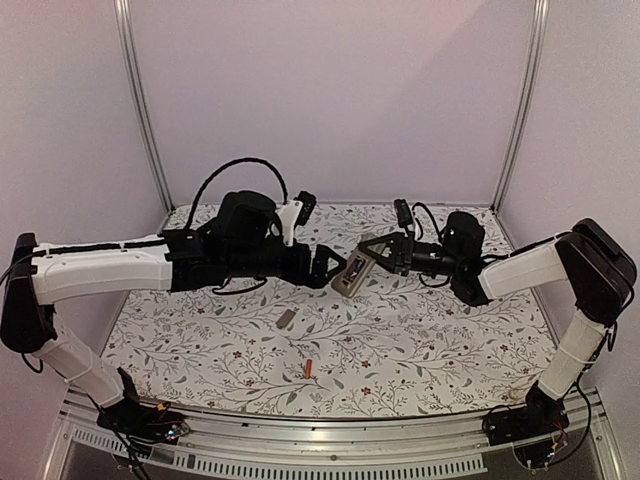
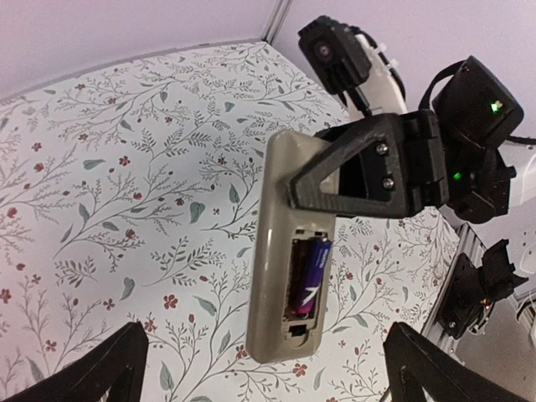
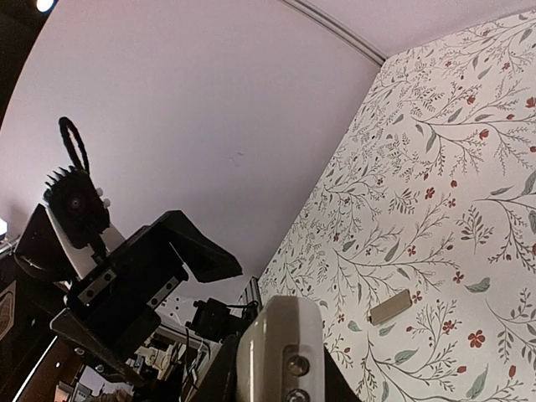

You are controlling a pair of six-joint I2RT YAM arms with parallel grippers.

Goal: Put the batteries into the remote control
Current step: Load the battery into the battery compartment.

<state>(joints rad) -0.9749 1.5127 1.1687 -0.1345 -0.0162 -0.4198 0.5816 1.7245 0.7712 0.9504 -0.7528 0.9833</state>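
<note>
Left pincer: I am watching my left pincer point(image 2: 268, 373) standing wide, its fingers point(image 2: 96, 373) spread to the lower corners of the wrist view, holding nothing and facing the back of the remote.
Right pincer: my right pincer point(image 2: 368, 163) is clamping the remote point(image 2: 278, 188) by its upper part, in the air above the table point(image 1: 200, 350), grey-beige back turned toward the left wrist camera.
Compartment: the open bay is showing a dark battery point(image 2: 308, 272) lying in one slot; the slot beside it is looking empty to me.
Orange battery: the orange battery point(image 1: 309, 369) is lying on the flowered cloth near the front edge, well apart from both pincers.
Cover: a small grey cover point(image 1: 286, 318) is lying between that battery and the left arm.
Step in hand: I am judging that one cell is in but still tilted, and the left arm is now to press it down before fetching the orange one.
Doing it well: I am planning to grip the orange battery across its middle, avoid nudging the cover, keep the remote steady, and check the polarity before pressing it in.
</note>
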